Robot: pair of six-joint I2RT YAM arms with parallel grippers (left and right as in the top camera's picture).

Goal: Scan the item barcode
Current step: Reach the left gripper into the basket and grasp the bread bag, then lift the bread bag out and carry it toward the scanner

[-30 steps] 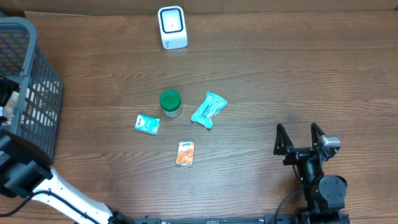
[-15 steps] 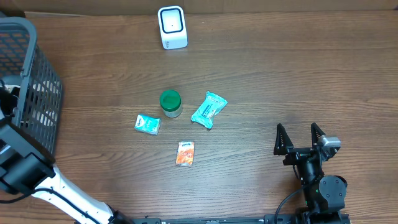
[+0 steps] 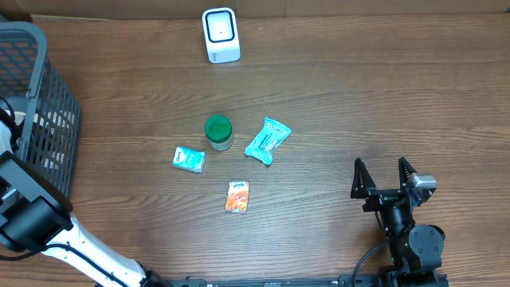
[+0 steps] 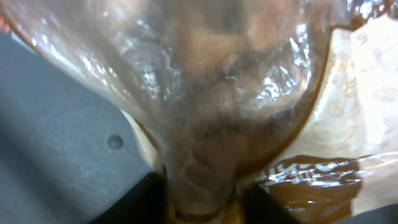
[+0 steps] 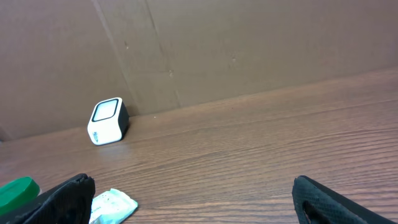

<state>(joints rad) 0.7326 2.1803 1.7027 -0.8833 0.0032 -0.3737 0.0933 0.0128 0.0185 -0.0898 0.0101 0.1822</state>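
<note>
your left gripper (image 4: 202,205) looks pinched on a fold of the shiny bag (image 4: 211,93) down in the basket (image 3: 52,119). lift it straight up clear of the wall before you swing toward the scanner (image 3: 221,35), then turn the bag until its barcode, which i can't see here, faces the window. the right gripper (image 3: 380,171) rests spread wide.

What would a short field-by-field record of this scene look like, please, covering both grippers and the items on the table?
left gripper: closed on a clear plastic bag, at the grey basket
right gripper: open, empty, over the table
scanner: white, at the far edge
loose items: green-lidded jar, large teal packet, small teal packet, orange packet, all mid-table
scan status: bag not at the scanner
</note>
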